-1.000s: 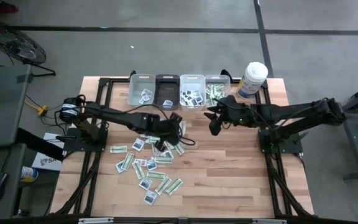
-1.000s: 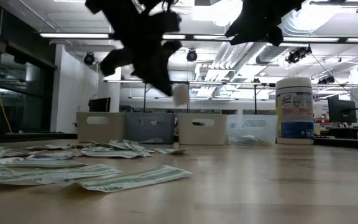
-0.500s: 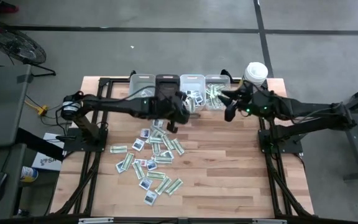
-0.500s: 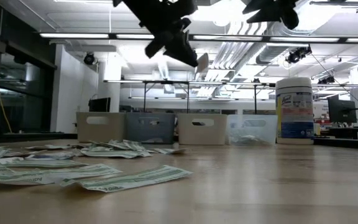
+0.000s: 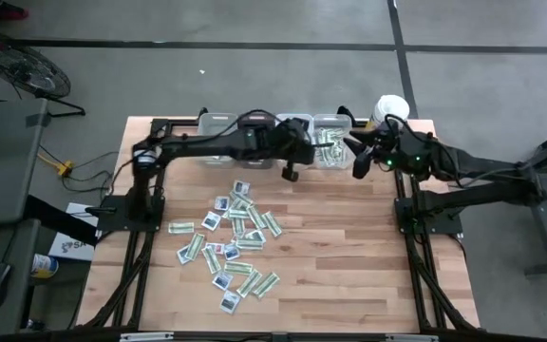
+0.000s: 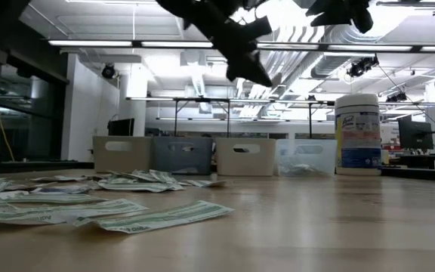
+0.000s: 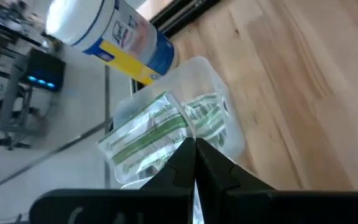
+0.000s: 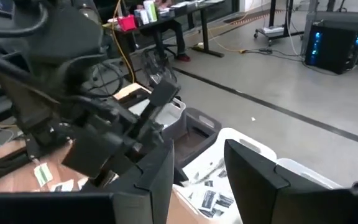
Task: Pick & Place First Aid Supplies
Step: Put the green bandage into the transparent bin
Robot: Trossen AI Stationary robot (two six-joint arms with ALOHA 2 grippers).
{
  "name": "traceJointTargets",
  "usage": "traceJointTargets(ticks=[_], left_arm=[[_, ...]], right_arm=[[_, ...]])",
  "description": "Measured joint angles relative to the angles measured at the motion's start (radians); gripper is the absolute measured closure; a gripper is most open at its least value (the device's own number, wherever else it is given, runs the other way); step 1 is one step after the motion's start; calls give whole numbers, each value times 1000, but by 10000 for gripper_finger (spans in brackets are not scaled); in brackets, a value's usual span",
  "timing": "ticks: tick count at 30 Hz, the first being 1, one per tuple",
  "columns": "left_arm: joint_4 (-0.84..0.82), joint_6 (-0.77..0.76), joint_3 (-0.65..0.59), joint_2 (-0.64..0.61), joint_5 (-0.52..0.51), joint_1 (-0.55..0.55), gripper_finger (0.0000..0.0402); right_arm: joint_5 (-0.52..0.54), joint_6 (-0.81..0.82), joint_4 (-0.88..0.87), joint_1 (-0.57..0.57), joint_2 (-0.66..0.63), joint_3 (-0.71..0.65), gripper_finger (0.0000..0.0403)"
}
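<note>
Left gripper (image 5: 291, 174) clenched beside the clear bin (image 7: 225, 134) of green-striped packets (image 7: 145, 134) – the left wrist view shows a green-striped white packet held at its fingertips, right gripper (image 5: 359, 168) parted, empty, near the canister (image 5: 389, 109), loose packets (image 5: 231, 237) on the table (image 5: 349, 256).

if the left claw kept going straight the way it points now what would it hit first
Most likely the clear bin holding green-and-white strips. The left claw, shut, points straight at it in its wrist view; the white canister lies beyond. Depth is hard to judge.
</note>
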Motion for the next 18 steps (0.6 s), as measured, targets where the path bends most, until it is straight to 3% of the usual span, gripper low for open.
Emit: traceJointTargets(ticks=[10,18], left_arm=[[-114,-54,305,255,26,6,401],[-100,-86,329,330,20,15,401]], right_arm=[[10,2,-17,-9,-62,-1,267],[11,0,-19,-9,-97,0,267]])
